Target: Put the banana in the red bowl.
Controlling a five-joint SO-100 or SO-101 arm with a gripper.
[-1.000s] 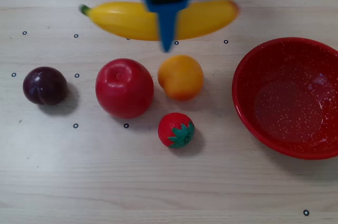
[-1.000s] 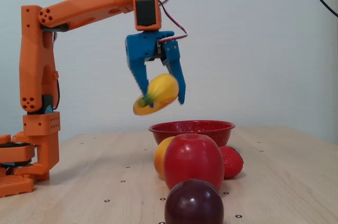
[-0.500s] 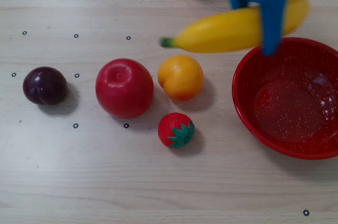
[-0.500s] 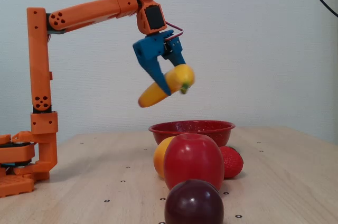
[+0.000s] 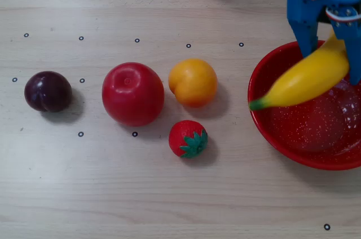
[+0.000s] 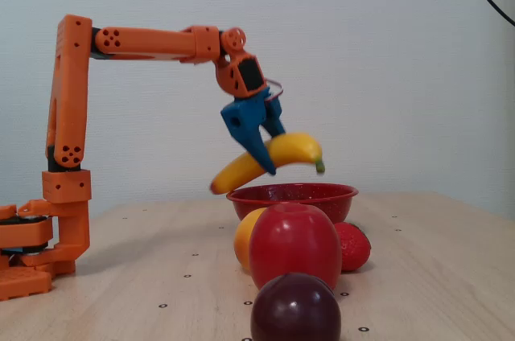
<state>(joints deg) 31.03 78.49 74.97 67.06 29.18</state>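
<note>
The carrying step is nearly over: the banana (image 5: 307, 80) hangs in the air above the red bowl (image 5: 307, 157), pinched around its middle by the blue jaws of the gripper (image 5: 330, 53). In the overhead view the banana lies slantwise over the upper part of the bowl, its green stem tip reaching about to the bowl's left rim. In the fixed view the banana (image 6: 265, 162) is clear of the rim of the red bowl (image 6: 291, 196), touching nothing but the jaws.

The next move likely calls for bringing the fruit further over the bowl's middle, or lowering it, before the jaws spread, so that the stem end does not catch the rim and tip the banana out onto the worktop (image 5: 169, 194).

In the fixed view the orange arm (image 6: 153, 41) stands with its upright link vertical at the left, its upper link stretched about level to the right, and the wrist bent down so the gripper (image 6: 269, 156) points downward.
</note>
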